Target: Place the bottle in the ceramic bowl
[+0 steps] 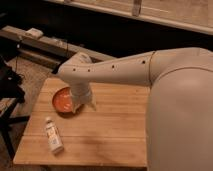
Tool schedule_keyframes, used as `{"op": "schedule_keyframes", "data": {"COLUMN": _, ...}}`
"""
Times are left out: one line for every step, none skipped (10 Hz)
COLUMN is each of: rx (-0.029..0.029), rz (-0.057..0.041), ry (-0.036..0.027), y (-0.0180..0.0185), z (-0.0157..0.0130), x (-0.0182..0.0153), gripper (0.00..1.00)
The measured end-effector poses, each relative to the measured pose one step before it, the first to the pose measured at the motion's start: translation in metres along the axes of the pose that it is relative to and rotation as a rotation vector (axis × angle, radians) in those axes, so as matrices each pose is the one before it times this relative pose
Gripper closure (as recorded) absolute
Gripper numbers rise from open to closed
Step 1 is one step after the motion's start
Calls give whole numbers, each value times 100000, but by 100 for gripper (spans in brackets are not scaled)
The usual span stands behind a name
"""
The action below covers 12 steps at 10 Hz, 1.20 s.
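The bottle [53,135] lies flat on the table [117,132], close to the front left corner. Its white cap points toward the far side, and its orange-labelled body angles slightly to the right as it comes nearer. Nothing touches it, and bare wood shows all round it.

Beyond the bottle, a clear gap away, the bowl [62,100] sits on the table's left half, orange and shiny inside. There is nothing in the part of it I can see, but its right side is hidden by the arm.

The gripper [84,104] hangs well above the table, over the bowl's right side, pointing down at the table, well apart from the bottle. From here I cannot tell whether it is spread or pressed together, and I see nothing held in it.

The arm [112,70] comes in from the right as a long pale tube with a row of small dark dots. It bends at a rounded elbow above the bowl and drops straight down into the wrist. The robot's big white body [180,115] fills the right side and covers that end of the table.

To the left of the table stands a black frame [9,87]. Behind it a dark bench [45,45] carries a small pale object [34,33].
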Motion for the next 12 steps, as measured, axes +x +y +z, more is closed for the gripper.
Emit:
{"op": "schedule_keyframes", "data": {"rx": -2, "rz": 10, "ry": -12, "y": -6, "z": -4, "x": -4, "gripper": 35}}
{"op": "schedule_keyframes", "data": {"rx": 36, "rz": -96, "ry": 15, "y": 7, "z": -9, "x": -1, "gripper": 35}}
{"op": "schedule_keyframes", "data": {"rx": -94, "rz": -1033, "ry": 44, "y": 55, "z": -56, "x": 12, "gripper": 35}}
{"op": "schedule_keyframes", "data": {"rx": -136, "rz": -1792, "ry": -25, "y": 404, "z": -84, "x": 147, "gripper": 35}}
{"op": "schedule_keyframes", "data": {"rx": -798, "rz": -2804, "ry": -325, "y": 1081, "z": -199, "x": 412, "gripper": 35}}
{"op": "schedule_keyframes", "data": {"rx": -1774, "rz": -4320, "ry": -988, "y": 1864, "z": -246, "x": 836, "gripper": 35}}
{"op": "schedule_keyframes", "data": {"rx": -1675, "rz": -4932, "ry": -1034, "y": 2054, "z": -221, "x": 1153, "gripper": 35}}
{"op": "schedule_keyframes", "data": {"rx": -1265, "rz": -3926, "ry": -739, "y": 1991, "z": -26, "x": 854, "gripper": 35}}
{"op": "schedule_keyframes", "data": {"rx": -890, "rz": -4247, "ry": -1259, "y": 2154, "z": 123, "x": 683, "gripper": 35}}
{"op": "schedule_keyframes", "data": {"rx": -272, "rz": -3202, "ry": -773, "y": 1379, "z": 184, "x": 327, "gripper": 35}}
{"op": "schedule_keyframes", "data": {"rx": -225, "rz": -6764, "ry": -752, "y": 2696, "z": 693, "x": 304, "gripper": 35}}
{"op": "schedule_keyframes", "data": {"rx": -92, "rz": -3650, "ry": 31, "y": 1564, "z": 619, "x": -259, "gripper": 35}}
